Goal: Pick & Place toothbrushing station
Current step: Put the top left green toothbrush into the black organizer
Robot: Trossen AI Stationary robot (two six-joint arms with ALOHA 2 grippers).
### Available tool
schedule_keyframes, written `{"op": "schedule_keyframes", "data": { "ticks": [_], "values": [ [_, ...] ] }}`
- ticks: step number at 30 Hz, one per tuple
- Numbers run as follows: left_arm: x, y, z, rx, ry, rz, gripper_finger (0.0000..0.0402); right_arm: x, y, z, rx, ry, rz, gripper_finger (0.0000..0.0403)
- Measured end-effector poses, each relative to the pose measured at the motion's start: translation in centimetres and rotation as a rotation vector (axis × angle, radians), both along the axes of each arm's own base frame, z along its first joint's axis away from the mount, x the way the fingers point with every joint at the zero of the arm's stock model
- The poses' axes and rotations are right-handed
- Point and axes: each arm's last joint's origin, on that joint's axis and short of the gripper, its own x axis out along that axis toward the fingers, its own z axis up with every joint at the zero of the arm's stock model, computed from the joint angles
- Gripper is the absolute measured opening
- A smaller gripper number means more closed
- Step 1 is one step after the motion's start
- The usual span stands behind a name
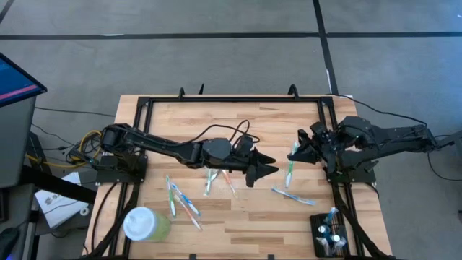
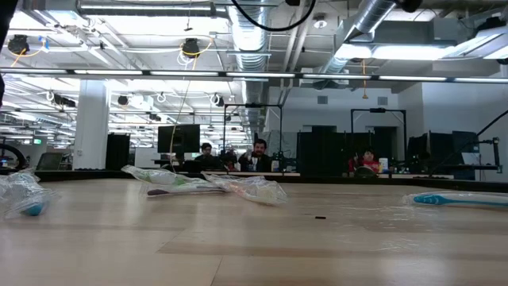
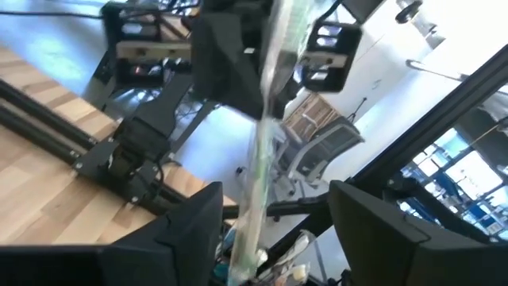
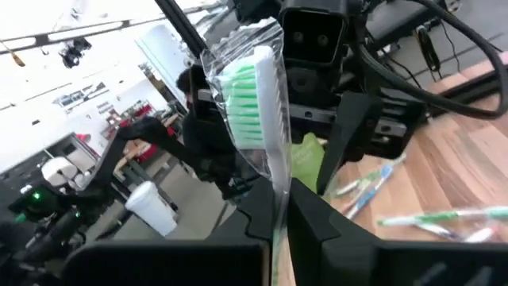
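Table of pale wood planks inside a black rail frame, with both arms meeting over its middle. The left gripper has its jaws spread to either side of a wrapped green toothbrush, apparently clear of it. Directly facing it, the right gripper has its jaws pressed together on the same wrapper, pinching it below the bristles so the brush head stands beyond the fingertips. The toothbrushing station, a small black slotted holder with some items already in it, sits well apart from both sets of jaws, at the table corner on the right arm's side. The step in hand looks like a transfer to the right arm. It is best done by drawing the left jaws straight back without brushing the film, then carrying the brush upright to a free slot. The crinkled wrapper may slip. A pale green cup stands far behind the left jaws, and loose wrapped brushes lie on the bare wood. Beyond is an open workshop where seated people are visible.
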Motion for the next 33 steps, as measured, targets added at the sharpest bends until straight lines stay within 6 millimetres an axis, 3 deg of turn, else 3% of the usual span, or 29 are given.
{"op": "schedule_keyframes", "data": {
  "ticks": [16, 33],
  "values": [
    [0.1, 0.6, -0.3, 0.001, 0.009, 0.014, 0.0188, -7.2, 0.7, -0.1, -0.043, -0.018, 0.124, 0.0006],
    [0.1, 0.9, -0.3, -0.009, 0.01, 0.023, 0.0173, -8.9, 2.6, -1.2, -0.075, -0.016, 0.425, 0.0006]
  ]
}}
